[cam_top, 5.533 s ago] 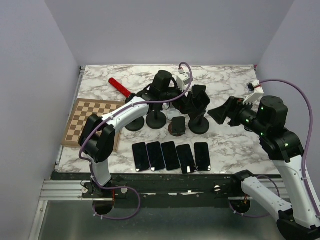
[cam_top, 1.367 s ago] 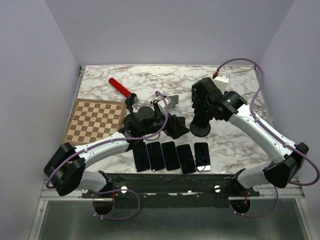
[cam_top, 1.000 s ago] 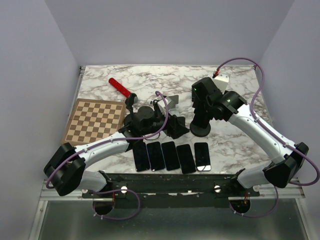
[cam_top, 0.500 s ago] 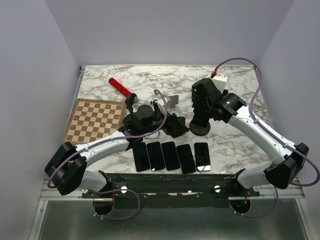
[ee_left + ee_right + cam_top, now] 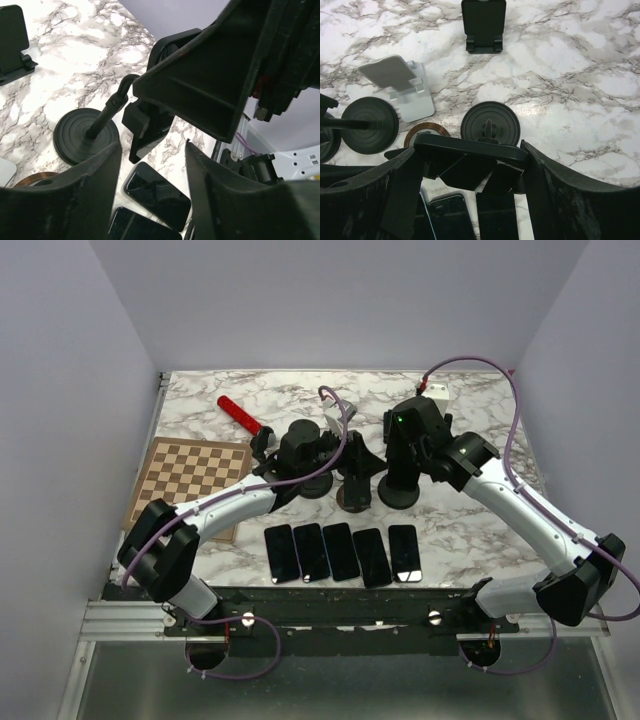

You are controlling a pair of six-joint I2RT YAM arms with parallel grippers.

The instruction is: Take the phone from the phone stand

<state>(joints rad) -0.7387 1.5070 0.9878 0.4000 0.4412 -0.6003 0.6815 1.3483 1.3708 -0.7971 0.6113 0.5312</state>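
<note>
The phone is a black slab held upright on the phone stand, whose round black base shows just behind it. My right gripper is shut on the phone, one finger against each long side. From above, this gripper covers the phone over the stand's base. My left gripper hovers just left of that stand, above a small dark stand. In its own view the left gripper is open with nothing between its fingers. The stand's base and stem lie ahead.
Several dark phones lie in a row near the front edge. A chessboard and a red stick sit at the left. A grey folding stand, a black folding stand, a brown ring and another disc base crowd the middle.
My left arm has swung away from the row of phones toward the back, and its gripper now sits beside the right gripper. The right gripper has closed on the phone.
</note>
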